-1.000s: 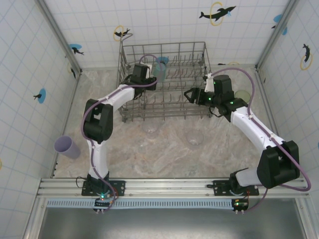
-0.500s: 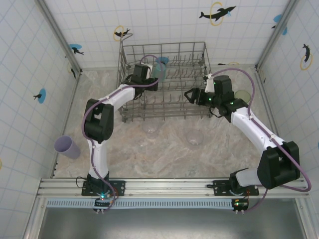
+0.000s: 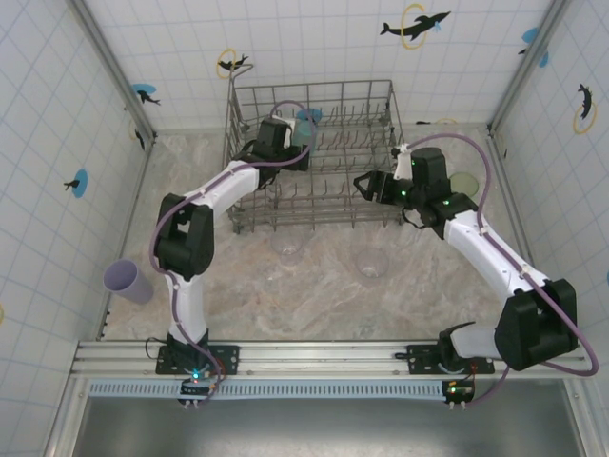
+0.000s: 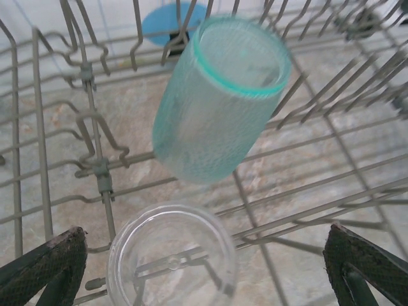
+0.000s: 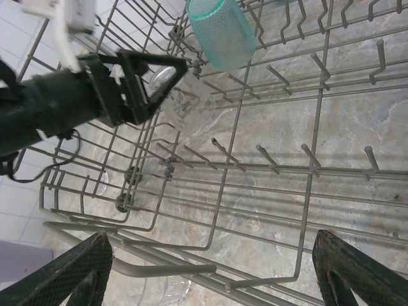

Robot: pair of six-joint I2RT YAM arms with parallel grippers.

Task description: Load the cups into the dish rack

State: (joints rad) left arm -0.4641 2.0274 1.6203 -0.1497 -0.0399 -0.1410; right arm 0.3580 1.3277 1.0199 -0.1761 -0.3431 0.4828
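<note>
Top external view: the dish rack (image 3: 314,225) stands at the far middle of the marble table (image 3: 419,295), its back side near the tiled rear wall and bare table to its left, right and front. The left gripper (image 3: 301,145) reaches over the rack's left side into the far left part, just beside the teal cup (image 3: 306,120), which lies near the back rim. The right gripper (image 3: 364,186) sits at the rack's right front corner, pointing in over the wires. On the table in front of the rack's near wall stand two clear cups (image 3: 288,246) (image 3: 371,263), apart from each other and from the arms. A lavender cup (image 3: 127,281) stands upright near the left wall, well apart from the rack, and a light green cup (image 3: 464,182) rests beyond the right arm, near the right wall. From the left wrist, the teal cup leans tilted on the tines with its mouth up and to the right, free of both fingers (image 4: 48,268); the jaws stand wide, holding nothing, and a clear cup (image 4: 171,261) sits in the rack below, between them, touching neither. From the right wrist, that arm's fingers (image 5: 357,271) are spread wide over the rack's front edge with only wire and empty tine rows between them, and open rack floor lies between them and the teal cup.
</note>
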